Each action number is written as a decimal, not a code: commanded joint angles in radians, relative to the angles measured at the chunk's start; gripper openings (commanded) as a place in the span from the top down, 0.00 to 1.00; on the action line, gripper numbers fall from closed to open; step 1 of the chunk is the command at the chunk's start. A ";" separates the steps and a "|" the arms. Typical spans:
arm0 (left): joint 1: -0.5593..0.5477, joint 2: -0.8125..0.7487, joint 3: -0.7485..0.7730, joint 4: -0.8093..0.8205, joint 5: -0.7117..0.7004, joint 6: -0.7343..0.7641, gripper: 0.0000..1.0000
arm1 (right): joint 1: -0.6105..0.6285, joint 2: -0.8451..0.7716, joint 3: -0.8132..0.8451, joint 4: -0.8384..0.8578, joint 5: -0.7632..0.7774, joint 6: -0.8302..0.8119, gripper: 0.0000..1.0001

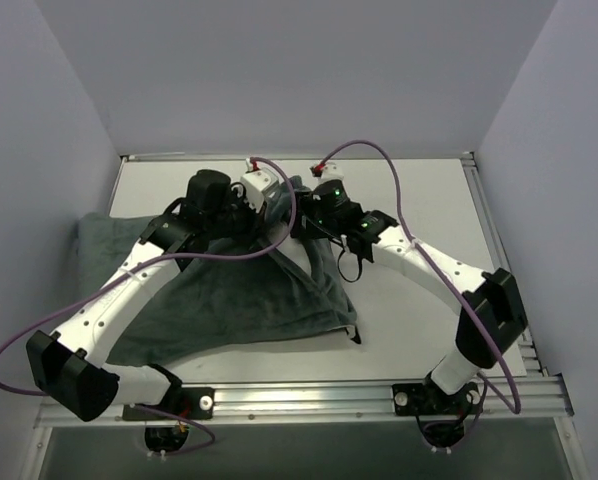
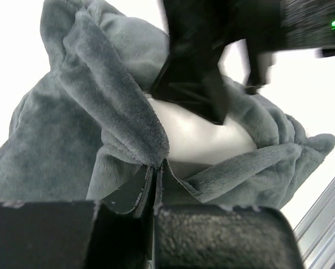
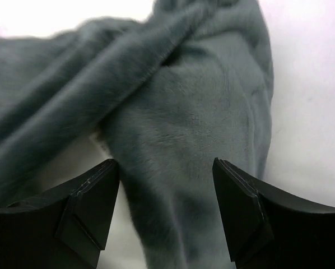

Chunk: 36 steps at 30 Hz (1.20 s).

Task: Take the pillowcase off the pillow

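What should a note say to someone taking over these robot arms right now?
The left claw is shut, pinching the edge of the grey pillowcase at its opening.
The right claw is open over the grey cloth and holds nothing.
The pillow is inside the case; only a white patch shows through the opening.
Done: opening gripped.
Left: pull the pillowcase off the pillow.

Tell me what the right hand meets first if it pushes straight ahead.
The right hand would likely meet the grey pillowcase first, just ahead of its open fingers; depth is unclear.
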 commanded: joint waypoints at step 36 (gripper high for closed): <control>0.179 -0.115 -0.106 -0.167 -0.020 0.393 0.37 | -0.097 0.149 -0.376 0.354 0.016 0.165 1.00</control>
